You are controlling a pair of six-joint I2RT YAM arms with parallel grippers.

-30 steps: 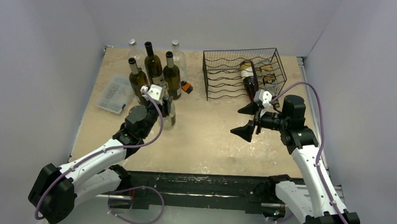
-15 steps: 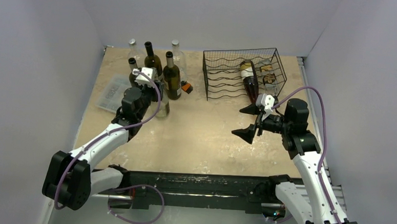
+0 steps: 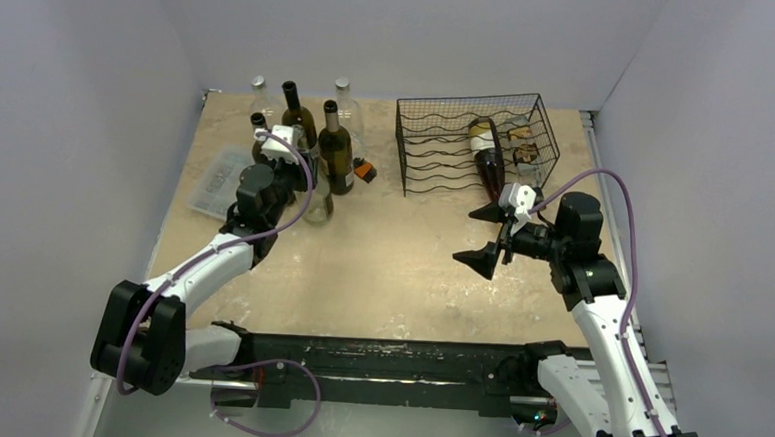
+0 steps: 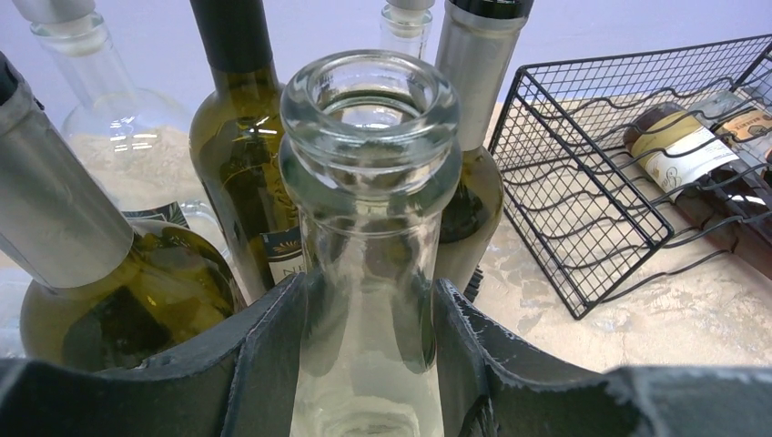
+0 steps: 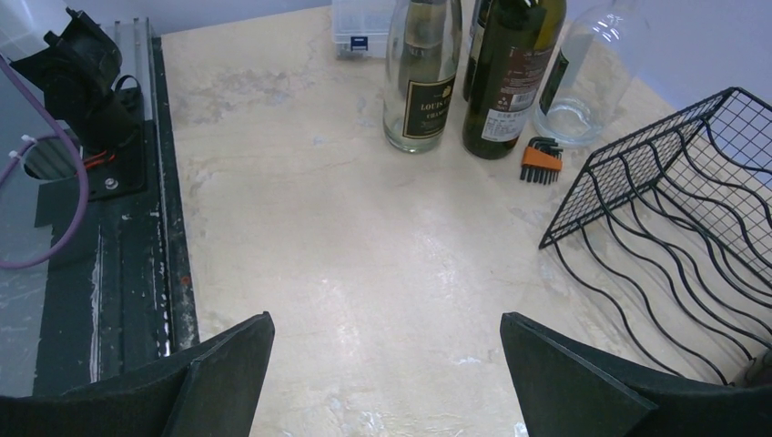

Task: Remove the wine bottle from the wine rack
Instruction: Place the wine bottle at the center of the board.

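1. So, starting with the left gripper (image 4: 369,364): clamped snug around the neck of a clear glass bottle (image 4: 369,182), with black fingers (image 4: 269,360) pressed against both sides of the glass.
2. Holding that clear glass bottle upright, right in among a cluster of green bottles (image 3: 335,156) standing at the back left of the table (image 3: 401,269).
3. Moving over to the right gripper (image 3: 471,237): spread wide open, gripping nothing, hovering above bare tabletop just in front of the wine rack (image 3: 437,146) and apart from it.
4. Found the wine bottle (image 3: 487,162) lying on its side inside the wine rack, a bit right of the middle, pale label facing up. Not touched by either gripper.
5. Worth noting for the wine rack: parked at the back right of the table, wavy wire shelves in plain view.
6. Also spotted a little orange hex key set (image 5: 540,162) lying on the table between the green bottles and the wine rack, plus a clear plastic box (image 3: 223,180) off near the left edge.
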